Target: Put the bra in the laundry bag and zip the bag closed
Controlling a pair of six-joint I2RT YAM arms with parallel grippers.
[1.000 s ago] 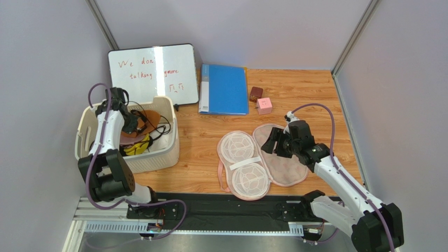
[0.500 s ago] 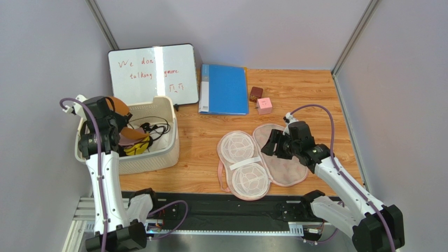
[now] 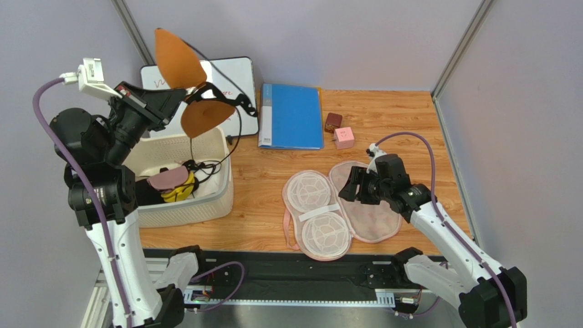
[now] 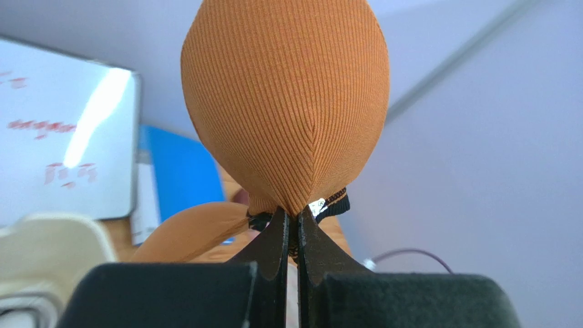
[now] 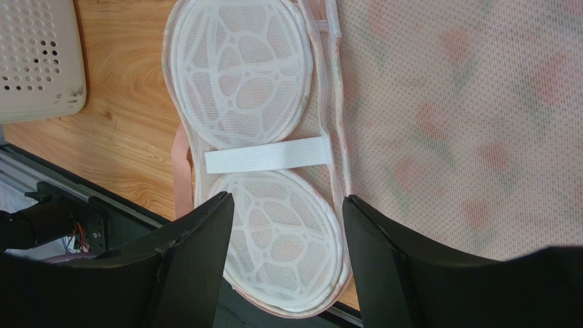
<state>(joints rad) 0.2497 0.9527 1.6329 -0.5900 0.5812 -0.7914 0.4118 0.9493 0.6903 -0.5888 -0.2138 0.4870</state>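
My left gripper [image 3: 183,98] is shut on the orange-brown bra [image 3: 179,57] at the join between its two cups and holds it high above the basket. One cup stands up and the other [image 3: 207,117] hangs to the right, with a black strap trailing down. In the left wrist view the bra [image 4: 286,102] fills the top and my gripper [image 4: 292,217] pinches its centre. The laundry bag [image 3: 317,213] lies open on the table, white mesh side up, its printed lid [image 3: 373,219] folded out to the right. My right gripper [image 3: 350,184] hovers open above the bag [image 5: 256,82], empty.
A cream plastic basket [image 3: 205,198] at the left holds pink, yellow and black garments. A whiteboard [image 3: 236,96], a blue folder [image 3: 292,116], a small brown box [image 3: 333,121] and a pink cube [image 3: 344,137] sit at the back of the wooden table.
My left arm has risen out of the basket and lifted the bra high above it, its cups now spread in the air. My right gripper has barely moved.
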